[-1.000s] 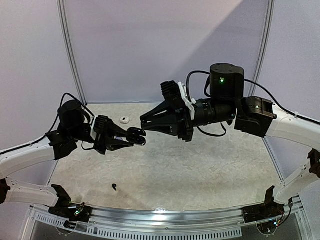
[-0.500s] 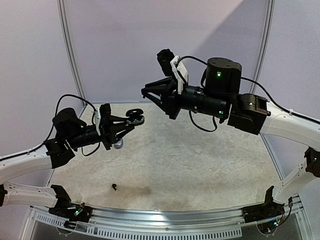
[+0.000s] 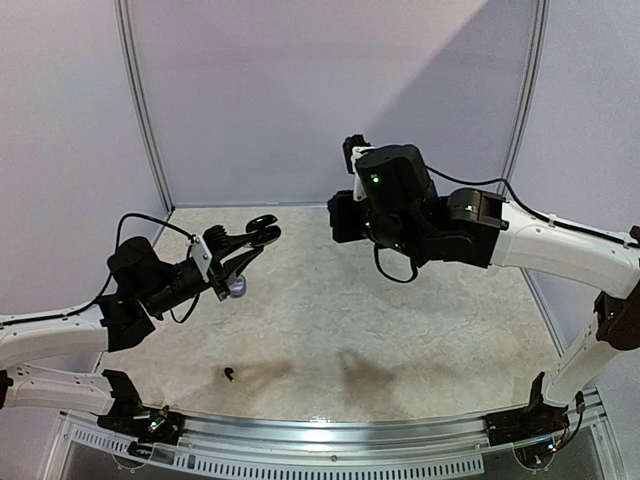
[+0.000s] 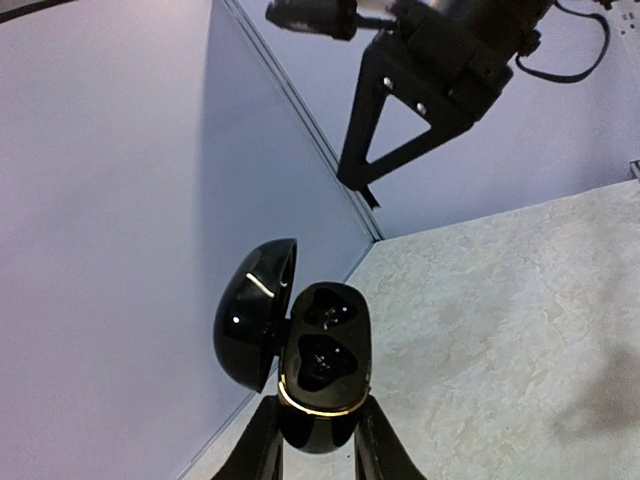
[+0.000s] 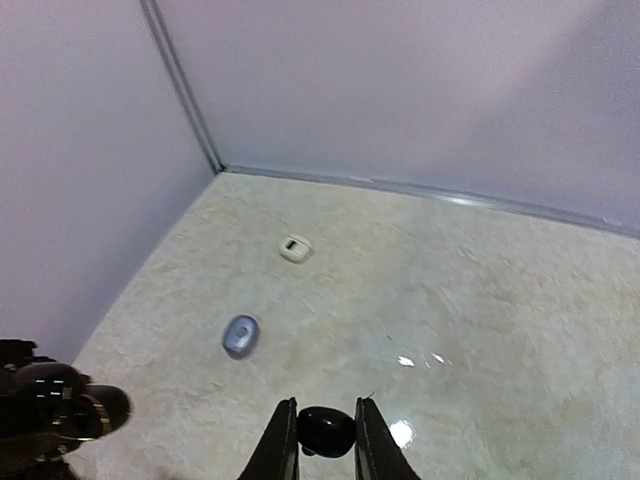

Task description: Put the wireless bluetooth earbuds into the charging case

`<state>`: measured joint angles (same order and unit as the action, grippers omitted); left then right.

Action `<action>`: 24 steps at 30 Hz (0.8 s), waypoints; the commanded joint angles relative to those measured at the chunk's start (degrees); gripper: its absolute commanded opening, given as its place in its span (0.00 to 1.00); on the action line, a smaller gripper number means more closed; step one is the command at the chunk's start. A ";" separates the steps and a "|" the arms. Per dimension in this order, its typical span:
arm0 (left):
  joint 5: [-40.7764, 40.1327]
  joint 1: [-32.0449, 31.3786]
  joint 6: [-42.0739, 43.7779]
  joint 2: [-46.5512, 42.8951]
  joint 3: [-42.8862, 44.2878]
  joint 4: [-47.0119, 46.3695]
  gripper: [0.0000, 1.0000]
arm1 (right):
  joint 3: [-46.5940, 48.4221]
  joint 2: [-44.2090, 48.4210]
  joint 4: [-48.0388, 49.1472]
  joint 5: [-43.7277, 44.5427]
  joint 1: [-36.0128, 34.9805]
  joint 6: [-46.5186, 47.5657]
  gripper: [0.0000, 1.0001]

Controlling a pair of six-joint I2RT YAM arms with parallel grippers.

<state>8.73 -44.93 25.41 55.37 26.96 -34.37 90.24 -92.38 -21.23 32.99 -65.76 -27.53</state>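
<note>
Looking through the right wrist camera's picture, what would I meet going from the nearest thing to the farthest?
small black rounded earbud pinched in the right end effector → small silvery-blue oval object → small white oval object → purple back wall

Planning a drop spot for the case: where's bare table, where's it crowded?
Bare: centre and right of the table, from front rail to back wall, though the right arm hangs over its far part. Crowded: far-left corner, where a white oval object and a grey oval object lie near the left gripper holding the open case; a black earbud lies front-left.
</note>
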 commanded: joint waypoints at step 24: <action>36.37 4.59 12.67 -1.63 -4.17 11.98 0.00 | -14.93 -9.35 -33.60 -17.62 9.51 -23.81 0.00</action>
<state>41.17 -41.12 32.86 55.11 25.06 -27.42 76.64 -100.92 -56.27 17.61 -56.62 -51.40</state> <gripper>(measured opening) 0.230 0.155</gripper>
